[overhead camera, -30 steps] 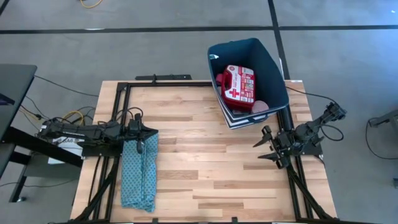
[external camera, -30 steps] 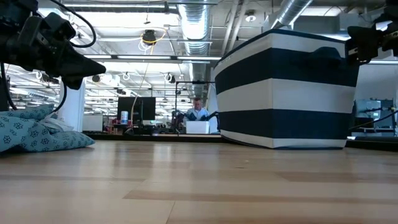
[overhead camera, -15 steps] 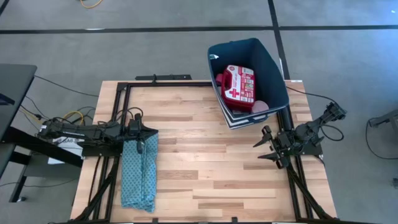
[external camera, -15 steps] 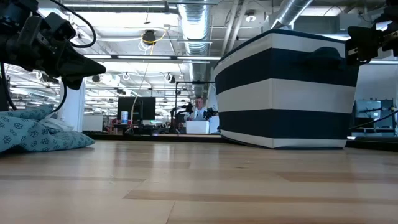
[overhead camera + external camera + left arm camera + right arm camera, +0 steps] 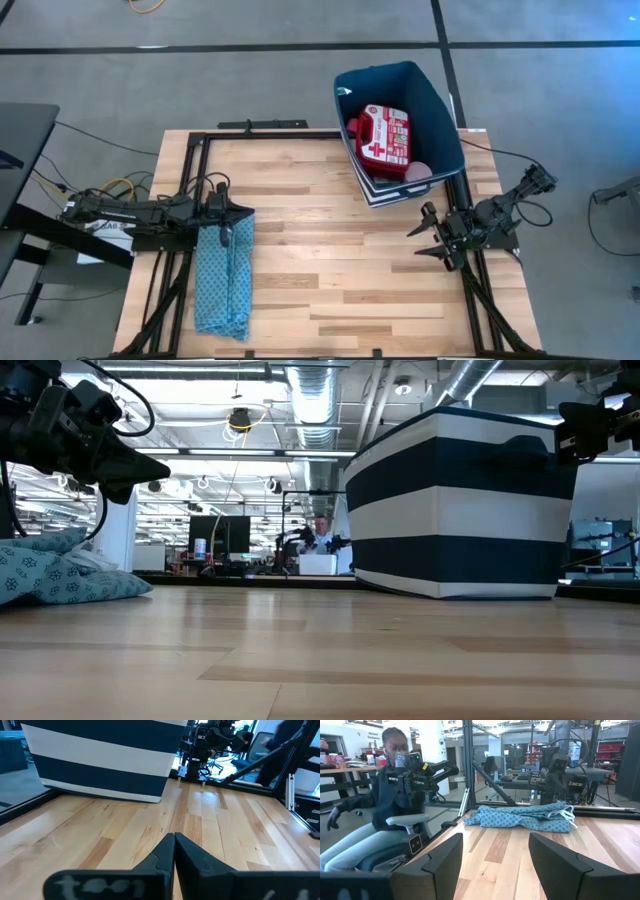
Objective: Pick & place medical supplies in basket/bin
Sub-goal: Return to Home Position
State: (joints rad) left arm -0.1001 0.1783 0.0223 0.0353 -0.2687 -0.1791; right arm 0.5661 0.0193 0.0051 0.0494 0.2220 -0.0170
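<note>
The dark navy bin [image 5: 401,128] stands at the table's far right corner; its striped outer wall [image 5: 455,520] shows at the right of the low view and the bin [image 5: 100,760] also shows in the left wrist view. Inside lie the red-and-white first aid pouch [image 5: 384,135] and a pink round thing [image 5: 418,172]. The other supplies are hidden or out of view. My left gripper [image 5: 247,211] hovers shut at the table's left edge, over the far end of the folded teal cloth [image 5: 224,272], its tips [image 5: 174,840] together. My right gripper [image 5: 425,232] waits open at the right edge, near the bin.
The teal patterned cloth [image 5: 525,817] lies along the left side of the table. Bare wood spans the middle [image 5: 330,250]. A black frame rail [image 5: 262,133] borders the far edge. A person sits beyond the table's near side [image 5: 390,805]; another shows far off [image 5: 320,535].
</note>
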